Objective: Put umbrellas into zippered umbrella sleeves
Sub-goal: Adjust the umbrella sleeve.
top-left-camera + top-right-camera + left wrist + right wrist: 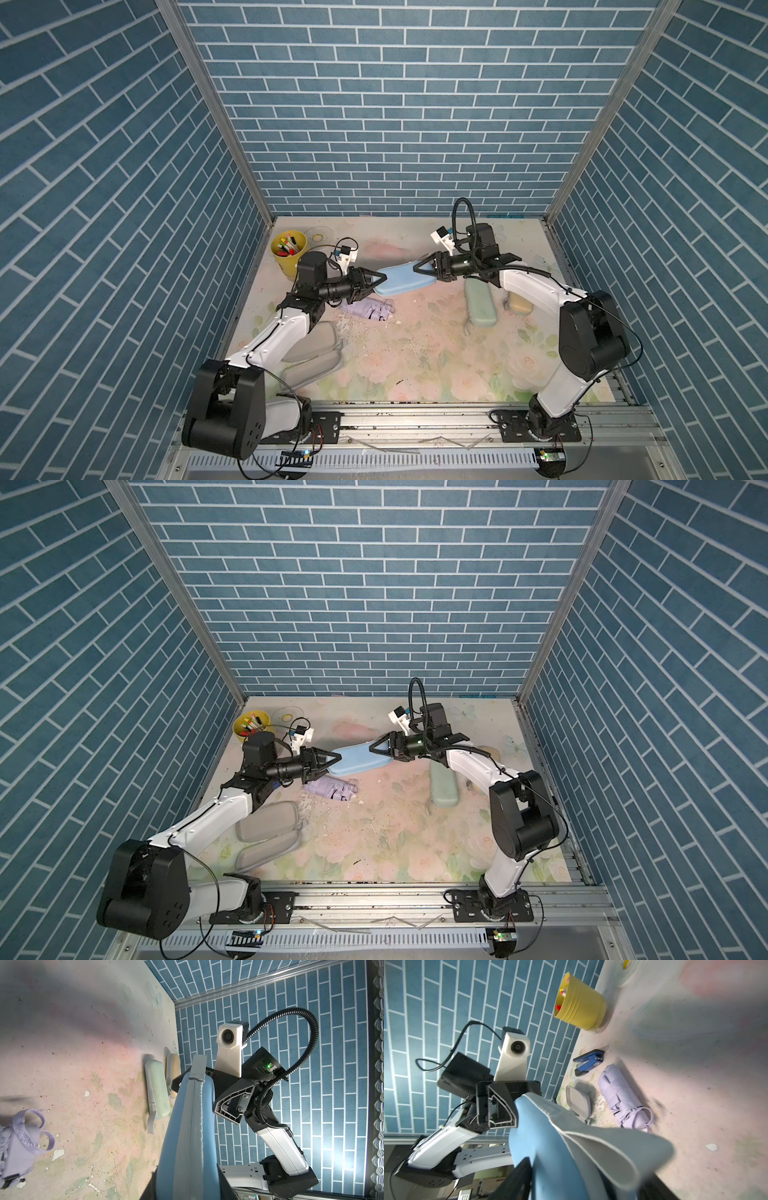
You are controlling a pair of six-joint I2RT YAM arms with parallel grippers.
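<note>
Blue sleeve (187,1126) fills the close part of both wrist views and hangs between the two arms, apparently raised off the table (415,357), a little far of the middle in both top views (405,280) (359,760).

Left gripper (378,283) (332,761) is clamped on the sleeve's left end, its jaws pressed against the blue shell. Right gripper (422,270) (374,748) straddles the right end. Its jaws stand well apart with the sleeve's grey end tab between them. Whether they press on it or only flank it cannot be told. In the right wrist view a grey-lined flap spreads away from the blue shell (550,1147) and is blurred.

Just near of the left gripper, the lilac umbrella (368,309) (623,1095) lies rolled on the table, its strap loops loose at one end (29,1132).

Right of the middle, near of the right gripper, the mint sleeve (481,305) (158,1088) lies shut. The beige sleeve (519,305) is just to its right, partly hidden by the right arm.

At the near left, an open sleeve (316,349) (266,825) lies with both pale grey halves up, partly under the left forearm.

At the far left stands the cup (289,249) of pens. The stapler (588,1061) shows only in the right wrist view, between the cup and the open sleeve.
</note>
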